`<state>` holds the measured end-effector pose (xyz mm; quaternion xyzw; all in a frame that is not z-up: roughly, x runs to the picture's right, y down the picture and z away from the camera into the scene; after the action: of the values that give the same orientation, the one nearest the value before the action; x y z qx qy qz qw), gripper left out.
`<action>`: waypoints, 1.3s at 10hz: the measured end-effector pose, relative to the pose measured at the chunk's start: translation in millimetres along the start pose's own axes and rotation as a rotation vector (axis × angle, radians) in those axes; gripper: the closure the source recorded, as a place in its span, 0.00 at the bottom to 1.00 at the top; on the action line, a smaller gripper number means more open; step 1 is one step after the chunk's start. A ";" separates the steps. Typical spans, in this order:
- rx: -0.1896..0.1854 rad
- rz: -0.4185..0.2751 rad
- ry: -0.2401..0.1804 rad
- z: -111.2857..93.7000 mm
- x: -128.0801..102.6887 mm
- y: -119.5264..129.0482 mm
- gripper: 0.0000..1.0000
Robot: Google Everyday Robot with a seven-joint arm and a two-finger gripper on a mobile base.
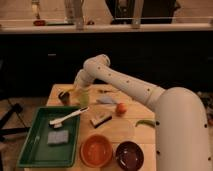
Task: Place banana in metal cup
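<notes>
The metal cup (64,97) stands at the table's back left corner, small and dark. My gripper (73,90) reaches down and left from the white arm to just right of the cup's rim. It is shut on the banana (69,91), of which a small pale-yellow piece shows at its tip, just above the cup's right edge. The arm hides the rest of the banana.
A light green cup (84,97) stands just right of the gripper. A green tray (30,150) at front left holds a white brush (67,117) and a sponge (56,136). Also on the table: an orange fruit (120,108), a green pod (145,122), an orange bowl (96,150) and a dark bowl (129,155).
</notes>
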<state>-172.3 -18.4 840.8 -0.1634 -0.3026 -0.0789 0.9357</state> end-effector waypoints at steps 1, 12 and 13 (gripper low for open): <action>-0.009 -0.011 -0.009 4.9 -3.9 -0.7 1.00; -0.104 -0.094 -0.049 47.2 -22.8 -4.4 1.00; -0.113 -0.102 -0.051 51.1 -24.9 -4.2 1.00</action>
<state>-221.0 -3.1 866.1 -0.2023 -0.3295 -0.1391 0.9117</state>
